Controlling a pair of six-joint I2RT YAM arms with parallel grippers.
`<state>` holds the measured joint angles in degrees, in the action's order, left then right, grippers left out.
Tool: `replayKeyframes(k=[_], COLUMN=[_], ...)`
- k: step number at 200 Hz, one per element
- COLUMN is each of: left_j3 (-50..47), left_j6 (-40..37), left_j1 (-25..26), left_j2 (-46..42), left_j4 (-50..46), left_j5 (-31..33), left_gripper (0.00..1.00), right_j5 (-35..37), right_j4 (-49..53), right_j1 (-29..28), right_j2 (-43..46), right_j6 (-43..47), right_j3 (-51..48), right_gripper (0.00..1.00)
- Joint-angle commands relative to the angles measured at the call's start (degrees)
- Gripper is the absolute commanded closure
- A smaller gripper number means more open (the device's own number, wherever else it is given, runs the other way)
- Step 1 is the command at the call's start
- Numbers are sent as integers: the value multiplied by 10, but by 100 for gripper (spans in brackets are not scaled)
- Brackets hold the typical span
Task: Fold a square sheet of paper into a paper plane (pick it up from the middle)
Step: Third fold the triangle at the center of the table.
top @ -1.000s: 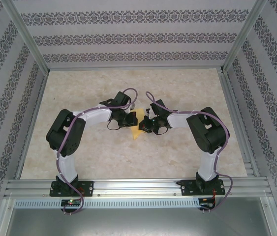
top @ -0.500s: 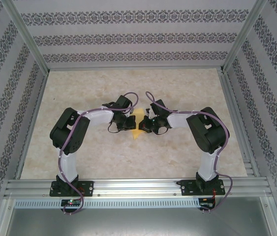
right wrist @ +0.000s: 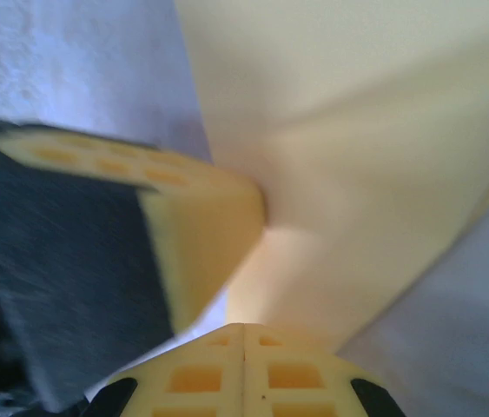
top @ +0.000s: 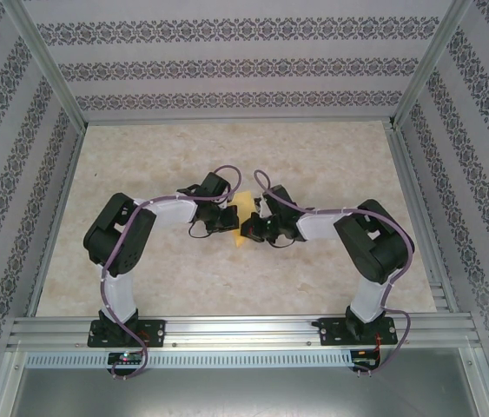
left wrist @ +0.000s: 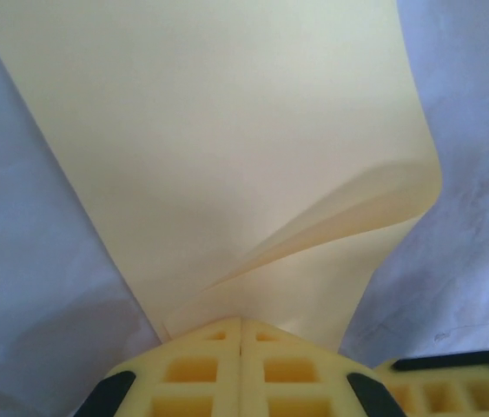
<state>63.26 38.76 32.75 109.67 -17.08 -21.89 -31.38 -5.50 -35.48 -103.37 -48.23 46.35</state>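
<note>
At the middle of the bench (top: 313,165), left claw (left wrist: 241,334) and right claw (right wrist: 244,337) each pinch the square sheet of paper (left wrist: 227,156); uneven pulling could tear it or skew its curling fold.

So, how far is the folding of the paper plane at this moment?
Early. Done: the left gripper and the right gripper are both shut on the square sheet of paper, close together. In hand: one layer curls over in a soft bend, no sharp crease visible. Left: centre crease, pointed nose and wings; nothing looks like a plane yet.
</note>
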Motion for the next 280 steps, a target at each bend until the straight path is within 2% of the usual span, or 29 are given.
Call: replayKeyframes(k=[1,109,171,222,256,280], left_j3=[-29,-25,-23,-22,-23,-22], left_j6=[15,17,16,17,16,13], left_j1=[6,7,7,6,7,7], left_j2=[25,21,21,20,18,17], left_j4=[-28,-35,-37,-34,-35,-37], left_j5=[42,49,47,42,43,43], left_gripper=[100,100,100,100,100,100], right_j5=[-3,6,3,-3,2,15], right_j4=[-37,52,35,23,48,72], right_j1=[-15,-22,-26,-36,-39,-37], right_j2=[-1,-14,22,-9,-19,9], right_j6=[-21,32,38,28,40,59], right_j3=[-11,-10,2,4,-1,3], right_gripper=[99,99,99,99,99,99])
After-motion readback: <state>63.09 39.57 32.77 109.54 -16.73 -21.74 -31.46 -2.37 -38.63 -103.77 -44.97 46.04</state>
